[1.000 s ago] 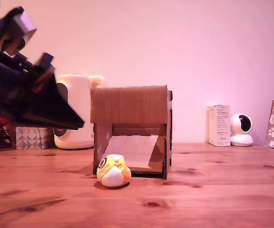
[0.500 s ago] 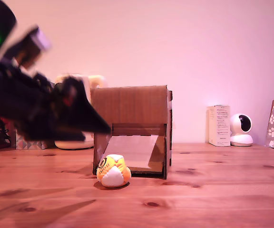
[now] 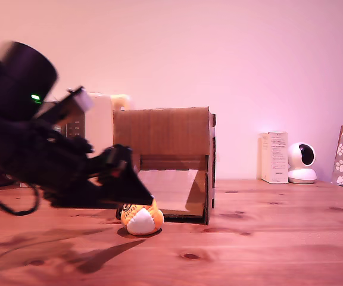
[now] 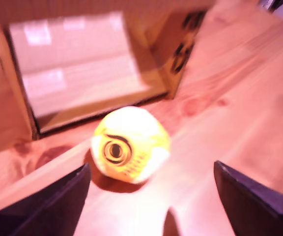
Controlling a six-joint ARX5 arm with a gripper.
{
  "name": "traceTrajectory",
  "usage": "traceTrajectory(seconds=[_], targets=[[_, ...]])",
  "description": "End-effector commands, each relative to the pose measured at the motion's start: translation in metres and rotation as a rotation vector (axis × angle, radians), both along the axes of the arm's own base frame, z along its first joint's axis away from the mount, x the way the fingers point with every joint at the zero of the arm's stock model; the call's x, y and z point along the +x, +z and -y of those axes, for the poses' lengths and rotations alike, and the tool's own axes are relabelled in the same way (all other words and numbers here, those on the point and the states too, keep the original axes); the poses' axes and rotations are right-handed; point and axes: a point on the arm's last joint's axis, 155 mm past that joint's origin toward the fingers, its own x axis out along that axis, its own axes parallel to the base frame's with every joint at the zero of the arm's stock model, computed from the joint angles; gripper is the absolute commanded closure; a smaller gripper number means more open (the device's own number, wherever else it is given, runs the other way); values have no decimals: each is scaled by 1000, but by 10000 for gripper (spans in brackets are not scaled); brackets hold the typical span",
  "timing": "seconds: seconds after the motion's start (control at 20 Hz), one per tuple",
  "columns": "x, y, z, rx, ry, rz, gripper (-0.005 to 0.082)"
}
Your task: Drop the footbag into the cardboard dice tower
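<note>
Exterior view: the arm has swung down and across from the exterior view's left, and the hand (image 3: pixel 137 192) now sits low over the desk (image 3: pixel 267 238), its dark tip just beside the footbag (image 3: pixel 142 218) — in the picture half a second back that tip was higher, level with the upper front of the cardboard dice tower (image 3: pixel 164 162), and a second back it was farther off still. The footbag has not shifted; it rests on the desk just in front of the tower's lower opening, at the corner nearer the arm. From this side I cannot tell how the hand's jaws stand. The move reads as the approach to the pick-up, with the lift and the drop into the tower both left to do.

Wrist view: the footbag (image 4: pixel 130 144) lies ahead of the hand (image 4: pixel 151 196), its round black logo facing the camera, with the tower's ramp opening (image 4: pixel 82 64) just behind it. The two fingers (image 4: pixel 58 201) are spread wide, one on either side of the ball's line — neither touches it, and nothing is between them yet. The picture is blurred, so the arm is likely in motion; I judge the hand must go further forward before it can close.
</note>
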Motion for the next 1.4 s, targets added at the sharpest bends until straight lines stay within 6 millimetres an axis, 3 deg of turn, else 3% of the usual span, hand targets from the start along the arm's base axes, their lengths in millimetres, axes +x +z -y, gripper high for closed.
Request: traceTrajectory(seconds=[0.0, 0.05, 0.15, 0.35, 0.45, 0.65, 0.85, 1.05, 1.35], targets=[[3, -8, 3, 16, -10, 1, 42], [6, -11, 5, 21, -12, -4, 48], [8, -18, 7, 37, -15, -27, 146], [13, -19, 8, 54, -14, -39, 629], [15, -18, 6, 53, -8, -41, 748], [0, -8, 8, 50, -54, -95, 763], [-19, 26, 4, 34, -89, -114, 763], [-30, 77, -1, -7, -92, -42, 763], [-34, 174, -5, -145, -94, 216, 763]])
